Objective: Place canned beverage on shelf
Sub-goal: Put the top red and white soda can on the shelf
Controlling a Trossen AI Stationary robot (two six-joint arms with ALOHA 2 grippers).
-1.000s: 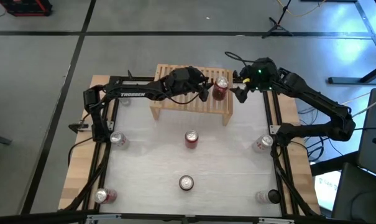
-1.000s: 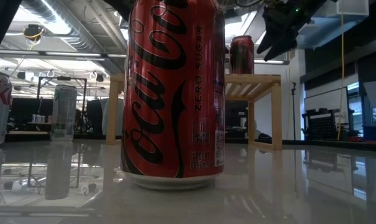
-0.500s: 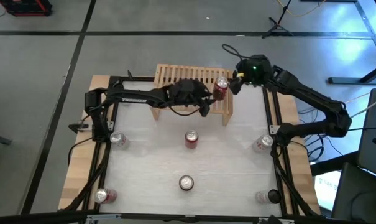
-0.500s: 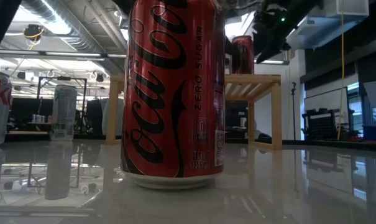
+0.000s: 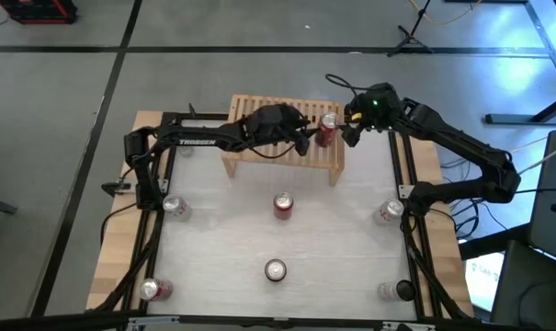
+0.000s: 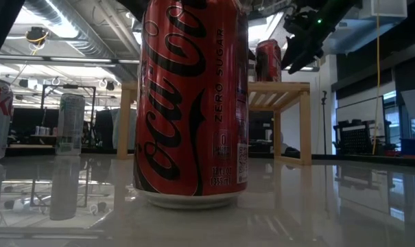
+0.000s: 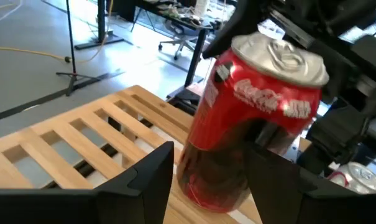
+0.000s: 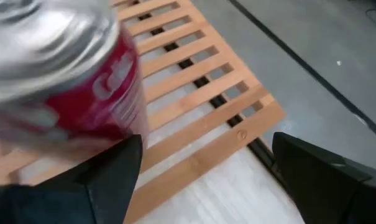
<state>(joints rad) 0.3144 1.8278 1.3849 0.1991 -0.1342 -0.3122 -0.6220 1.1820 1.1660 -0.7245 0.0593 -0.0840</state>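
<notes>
A red cola can (image 5: 327, 129) stands on the right end of the low light-wood slatted shelf (image 5: 268, 138). It also shows in the low view (image 6: 267, 60) and leaning in the left wrist view (image 7: 250, 124). My left gripper (image 5: 305, 143) is part open above the shelf on the can's left; its fingers (image 7: 151, 180) point at the can's lower part. My right gripper (image 5: 349, 131) is open wide at the can's right, with the blurred can (image 8: 63, 81) beside one finger (image 8: 107, 180). My left gripper reaches level from the table's left with the can's lower body (image 7: 206, 180) just beyond its part-open fingers; one finger lies in front of the can's side, and I cannot tell whether it touches. My right gripper has one finger close against the can's side (image 8: 122, 106); I cannot tell whether it touches.
Several more cans stand on the white table: two red ones in the middle (image 5: 283, 204) (image 5: 275, 269) and others near the left (image 5: 175, 206) and right (image 5: 388, 211) frame rails. The nearest red can (image 6: 190, 103) fills the low view. The shelf's left part is bare slats.
My left gripper has stayed by the can. My right gripper has gone toward the can from the right and eased slightly away again. The can has stayed on the shelf's right end.
</notes>
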